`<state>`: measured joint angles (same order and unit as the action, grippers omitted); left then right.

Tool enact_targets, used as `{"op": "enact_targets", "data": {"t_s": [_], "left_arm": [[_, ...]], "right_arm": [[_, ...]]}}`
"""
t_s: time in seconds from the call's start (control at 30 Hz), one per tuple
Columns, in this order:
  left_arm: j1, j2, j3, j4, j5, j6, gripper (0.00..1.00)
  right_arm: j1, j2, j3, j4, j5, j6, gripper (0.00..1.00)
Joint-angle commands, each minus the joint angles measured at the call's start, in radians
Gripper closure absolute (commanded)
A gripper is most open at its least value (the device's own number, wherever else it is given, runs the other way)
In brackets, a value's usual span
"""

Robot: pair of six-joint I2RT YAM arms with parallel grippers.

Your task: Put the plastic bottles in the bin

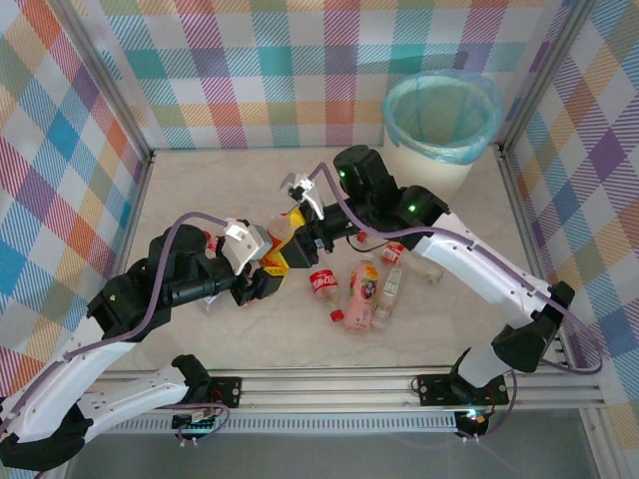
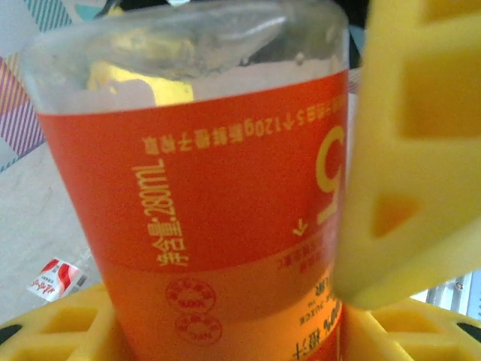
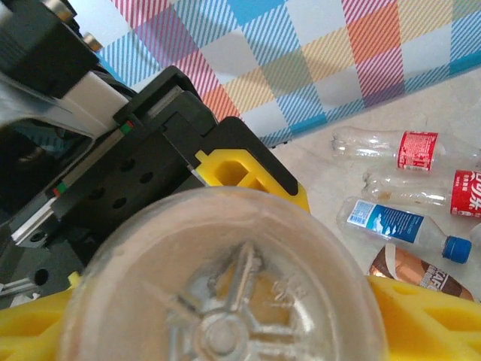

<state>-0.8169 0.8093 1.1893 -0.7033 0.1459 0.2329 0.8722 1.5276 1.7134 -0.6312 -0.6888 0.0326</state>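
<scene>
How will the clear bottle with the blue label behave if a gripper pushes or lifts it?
The blue-labelled bottle looks empty, so it is probably light. It lies on its side and has a round body, so a sideways push would likely roll it. Its clear plastic wall may dent when squeezed.

One orange-labelled bottle [image 2: 218,203], clear-walled, clamped between the yellow jaws of the left gripper [image 2: 248,256]. One red-and-white labelled item [image 2: 58,277], lying on the pale tabletop [image 2: 45,203], near left.
</scene>
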Motion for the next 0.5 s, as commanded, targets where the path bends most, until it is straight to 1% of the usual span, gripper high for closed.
{"op": "enact_targets", "data": {"t_s": [0.0, 0.1, 0.2, 0.27, 0.37, 0.4, 0.47], "left_arm": [[-0.006, -0.013, 0.006, 0.039, 0.026, 0.016, 0.51], [-0.005, -0.015, 0.002, 0.044, 0.015, 0.014, 0.50], [-0.006, -0.023, -0.007, 0.063, -0.013, 0.005, 0.47], [-0.005, -0.034, -0.016, 0.085, -0.029, 0.003, 0.44], [-0.006, -0.049, -0.022, 0.130, -0.062, -0.003, 0.32], [-0.005, -0.054, -0.021, 0.150, -0.080, -0.009, 0.26], [-0.006, -0.061, -0.015, 0.196, -0.127, -0.025, 0.19]], "right_arm": [[0.007, 0.010, 0.048, -0.018, -0.003, -0.034, 0.26], [0.008, 0.010, 0.059, -0.013, 0.007, -0.029, 0.36], [0.007, 0.008, 0.080, -0.020, 0.060, -0.017, 0.44], [0.007, 0.008, 0.095, -0.030, 0.088, -0.016, 0.46], [0.005, 0.009, 0.129, -0.055, 0.147, -0.014, 0.50], [0.003, 0.011, 0.147, -0.073, 0.180, -0.016, 0.50], [-0.009, 0.012, 0.186, -0.110, 0.243, -0.022, 0.51]]}}
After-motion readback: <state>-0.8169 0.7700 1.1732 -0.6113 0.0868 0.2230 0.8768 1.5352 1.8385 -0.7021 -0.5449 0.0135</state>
